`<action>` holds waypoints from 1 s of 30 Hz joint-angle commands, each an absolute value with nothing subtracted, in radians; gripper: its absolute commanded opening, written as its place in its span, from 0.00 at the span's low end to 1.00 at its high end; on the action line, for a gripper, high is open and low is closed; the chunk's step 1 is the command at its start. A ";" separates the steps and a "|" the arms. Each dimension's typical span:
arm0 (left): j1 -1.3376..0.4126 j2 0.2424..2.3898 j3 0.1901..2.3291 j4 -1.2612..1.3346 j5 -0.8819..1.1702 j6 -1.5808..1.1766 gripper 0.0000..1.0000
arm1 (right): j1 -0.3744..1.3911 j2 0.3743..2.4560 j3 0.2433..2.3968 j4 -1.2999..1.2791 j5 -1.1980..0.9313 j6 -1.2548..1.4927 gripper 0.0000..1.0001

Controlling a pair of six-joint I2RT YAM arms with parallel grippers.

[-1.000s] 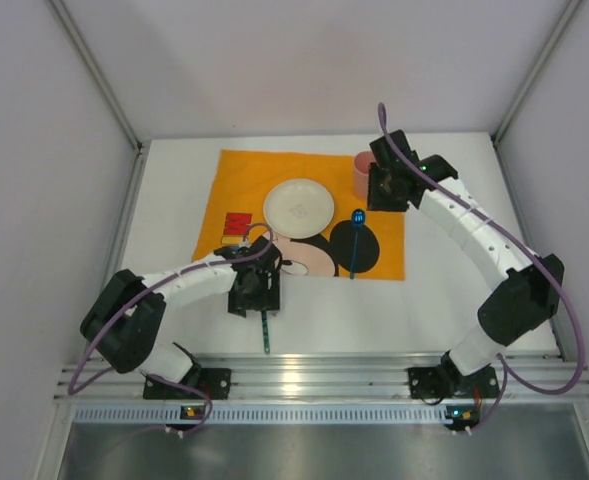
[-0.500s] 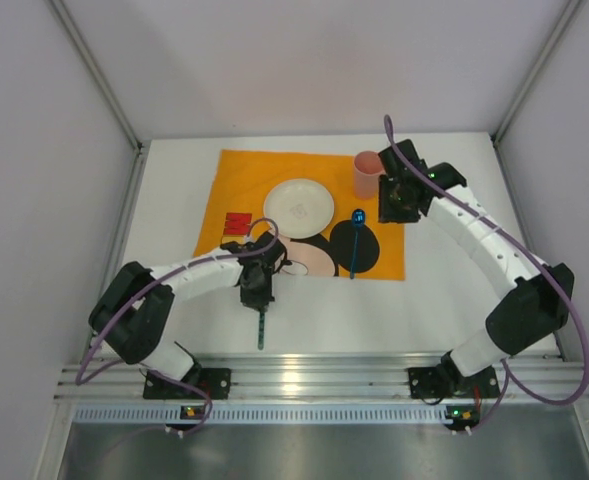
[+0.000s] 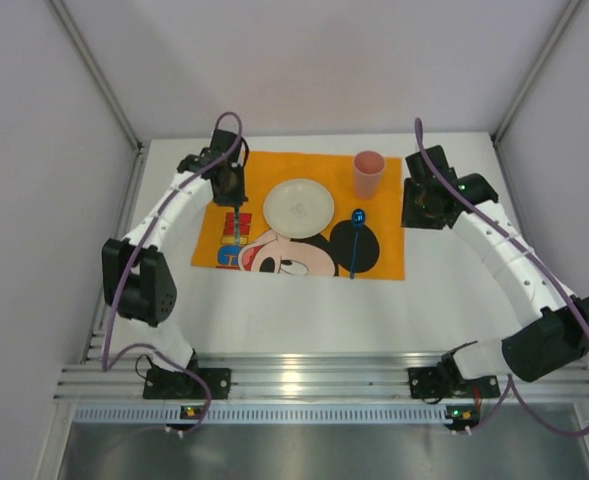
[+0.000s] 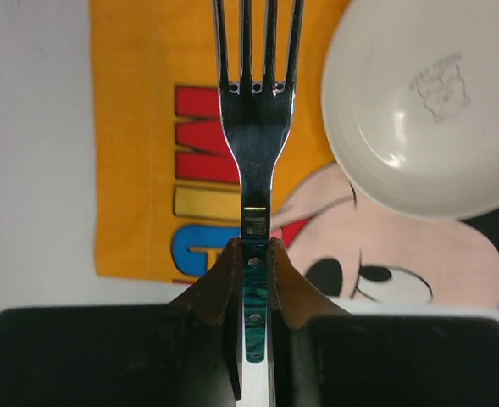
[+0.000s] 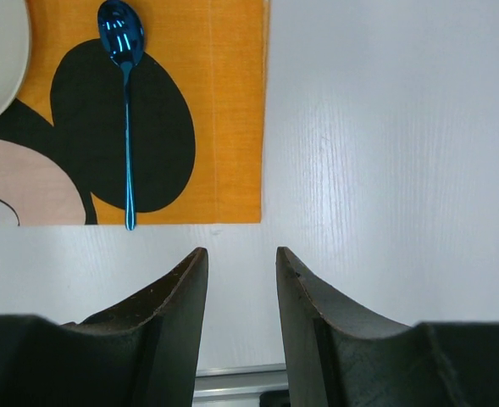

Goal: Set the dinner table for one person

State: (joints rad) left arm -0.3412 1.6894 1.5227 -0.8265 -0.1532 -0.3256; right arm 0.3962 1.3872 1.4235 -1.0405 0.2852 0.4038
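Presently: left gripper point(image 4: 249, 254), jaws clamped on the teal handle of a fork point(image 4: 256, 127), silver tines pointing away from the wrist. Beneath the fork: orange placemat point(image 4: 130, 102), left printed strip; whether fork and cloth touch cannot be told. White plate point(image 4: 418, 127) just to the right, apart from the fork. Right gripper point(image 5: 241, 259): jaws apart, nothing between them, over bare dinner table point(image 5: 385, 127) beside the mat's right edge. Blue spoon point(image 5: 129, 127) on the mat; pink cup point(image 3: 369, 175) at its far right corner. The dinner table underlies everything. Hazard, as judged: the thin pinched handle may swivel on release, landing the fork askew or against the plate rim; tines lowered too far could snag and rumple the cloth.
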 commanded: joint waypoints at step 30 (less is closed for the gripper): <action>-0.176 2.097 1.671 -0.675 -0.083 -0.115 0.00 | 0.324 1.422 1.494 -1.108 0.302 0.416 0.43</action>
State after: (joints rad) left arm -0.1833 2.1620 1.6890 -0.7238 -0.0509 -0.1307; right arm 0.3367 1.4261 1.4399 -1.1046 0.2916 0.4152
